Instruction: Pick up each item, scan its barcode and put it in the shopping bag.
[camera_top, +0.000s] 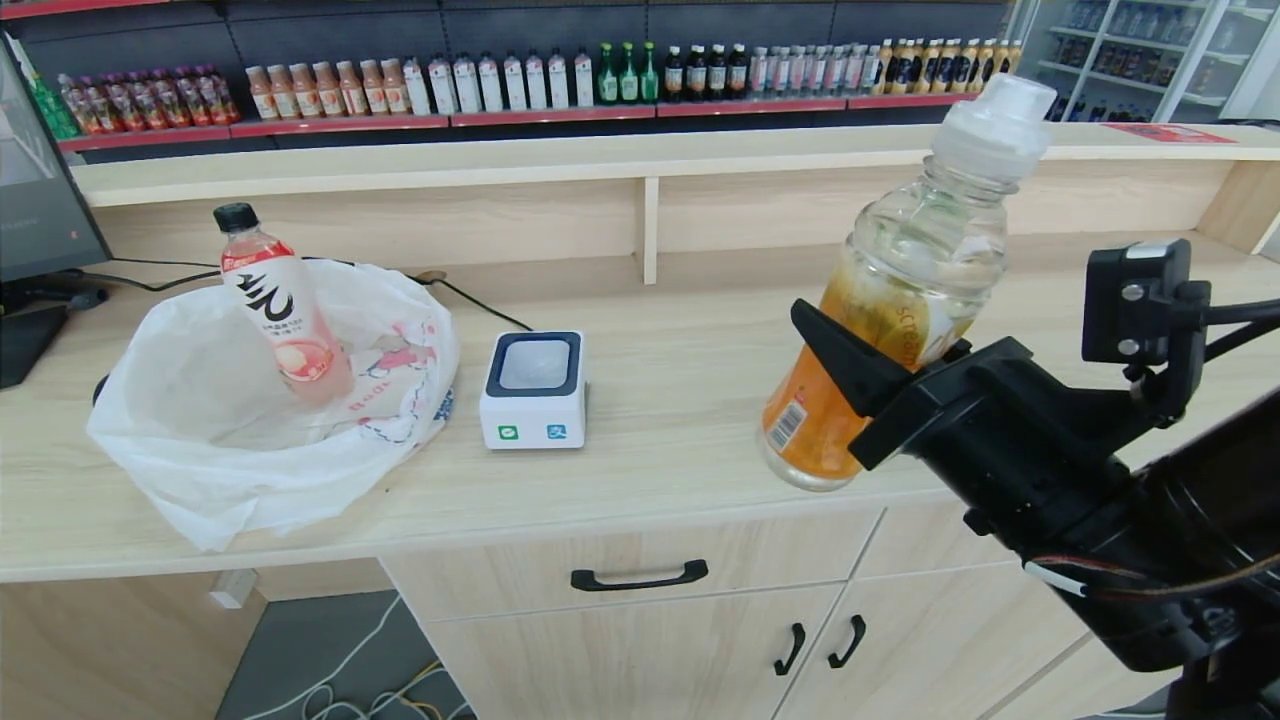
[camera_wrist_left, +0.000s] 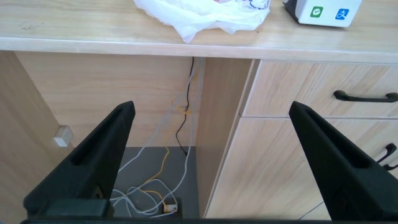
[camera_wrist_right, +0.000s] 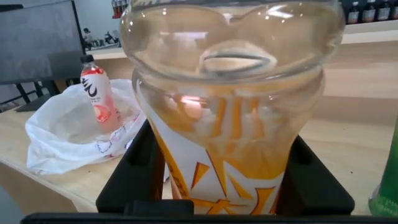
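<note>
My right gripper (camera_top: 905, 375) is shut on an orange drink bottle (camera_top: 900, 300) with a white cap, tilted and held just above the counter's right part. Its barcode (camera_top: 787, 425) faces the front left. In the right wrist view the orange bottle (camera_wrist_right: 230, 106) sits between the dark fingers (camera_wrist_right: 134, 168). A white scanner box (camera_top: 533, 390) stands at mid counter. To its left lies the open white shopping bag (camera_top: 200, 430) with a pink drink bottle (camera_top: 283, 305) standing inside. My left gripper (camera_wrist_left: 211, 155) is open, about level with the counter top, by its front edge.
The wooden counter (camera_top: 650, 450) has drawers and cupboard doors (camera_top: 640, 577) underneath. A dark monitor (camera_top: 40, 200) stands at the far left with cables behind the bag. A raised shelf (camera_top: 640, 160) runs along the back. Cables (camera_wrist_left: 155, 186) lie on the floor under the counter.
</note>
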